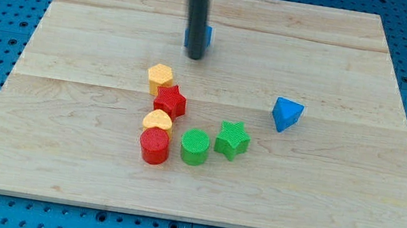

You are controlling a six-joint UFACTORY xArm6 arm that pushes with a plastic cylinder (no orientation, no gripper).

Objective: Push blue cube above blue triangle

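Observed: 1 dark rod descends from the view's top, and my tip (193, 56) meets the board in its upper middle. There is no jaw on this rig to open or close; the rod ends plain and grips nothing.

The blue cube (205, 37) sits directly behind the rod, mostly hidden by it, with a thin strip showing on the rod's left edge and a wider one on its right. Whether tip and cube touch cannot be confirmed, but they are hard against each other in the view.

The blue triangle (287, 114) lies well apart, toward the view's lower right of the cube.

Other items, clustered centre-left on the wooden board (78, 31): yellow hexagon (160, 77), red star (171, 101), yellow half-round block (158, 119), red cylinder (154, 146), green cylinder (195, 147), green star (232, 139).
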